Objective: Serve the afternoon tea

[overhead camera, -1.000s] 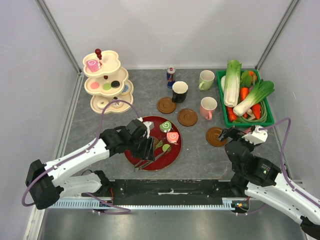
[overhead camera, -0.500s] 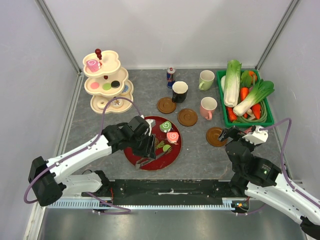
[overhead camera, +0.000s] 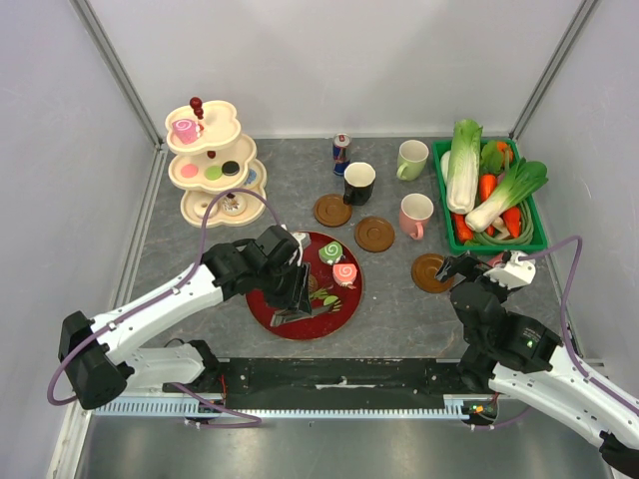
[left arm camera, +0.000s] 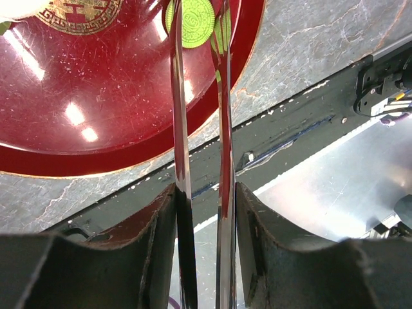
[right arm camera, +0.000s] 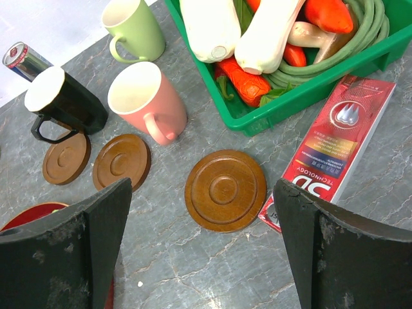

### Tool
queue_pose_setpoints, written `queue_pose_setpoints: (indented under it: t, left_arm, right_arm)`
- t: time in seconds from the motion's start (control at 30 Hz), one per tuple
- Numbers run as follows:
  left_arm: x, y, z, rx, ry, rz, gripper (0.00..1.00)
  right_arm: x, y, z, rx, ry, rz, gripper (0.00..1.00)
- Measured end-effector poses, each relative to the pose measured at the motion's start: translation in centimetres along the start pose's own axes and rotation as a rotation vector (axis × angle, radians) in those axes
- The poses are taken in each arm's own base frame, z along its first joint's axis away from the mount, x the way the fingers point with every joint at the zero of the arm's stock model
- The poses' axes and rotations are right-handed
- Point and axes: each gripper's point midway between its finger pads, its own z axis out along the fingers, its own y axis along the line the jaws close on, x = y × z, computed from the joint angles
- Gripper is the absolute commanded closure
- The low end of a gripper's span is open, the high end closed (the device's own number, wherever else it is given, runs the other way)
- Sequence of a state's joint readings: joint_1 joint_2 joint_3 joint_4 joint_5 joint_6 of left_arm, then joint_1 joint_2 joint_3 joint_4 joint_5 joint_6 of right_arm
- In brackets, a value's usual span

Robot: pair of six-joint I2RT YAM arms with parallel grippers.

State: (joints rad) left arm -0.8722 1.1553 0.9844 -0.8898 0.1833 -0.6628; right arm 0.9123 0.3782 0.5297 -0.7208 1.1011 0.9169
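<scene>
Left gripper (left arm camera: 205, 219), tongs (left arm camera: 179, 129), macaron (left arm camera: 196, 22) (between blades)

The tongs (left arm camera: 180, 129) hide one side of the green macaron (left arm camera: 197, 24) from me, and the top edge cuts off both it and the red plate (left arm camera: 96, 96).

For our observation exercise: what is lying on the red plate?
A green swirl roll, a pink swirl roll, and a green macaron between the tongs in the left gripper. The left arm covers the left part of the red plate, so anything there cannot be fully seen.
</scene>
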Motion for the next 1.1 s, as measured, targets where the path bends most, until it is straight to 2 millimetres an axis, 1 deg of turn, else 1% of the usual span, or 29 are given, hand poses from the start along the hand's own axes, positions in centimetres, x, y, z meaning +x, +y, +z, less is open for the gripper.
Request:
queue_pose_setpoints:
  t: [0.23,0.5,0.67,0.87,1.0,1.1]
  left_arm:
    - [-0.3,-0.2,-0.2,0.000,-0.012,-0.014,0.55]
    - [-2.4,-0.9,-1.8,0.002,-0.114,-0.023,0.55]
    - [-3.3,-0.9,-2.4,-0.002,-0.156,-0.027,0.52]
    - [-3.0,-0.7,-2.4,-0.010,-0.146,-0.029,0.47]
    - [-2.5,-0.6,-2.5,-0.008,-0.129,-0.031,0.47]
    - [-1.7,-0.6,-2.1,0.006,-0.097,-0.032,0.47]
  right_arm:
    - [0.0,0.0,0.0,0.000,0.000,0.000,0.02]
    - [-0.1,0.0,0.0,-0.001,-0.001,0.004,0.02]
    - [-0.1,0.0,0.0,-0.001,-0.001,0.004,0.02]
    - [-0.1,0.0,0.0,-0.001,-0.001,0.004,0.02]
    - [-0.1,0.0,0.0,-0.001,-0.001,0.004,0.02]
    - [-0.1,0.0,0.0,-0.001,-0.001,0.004,0.02]
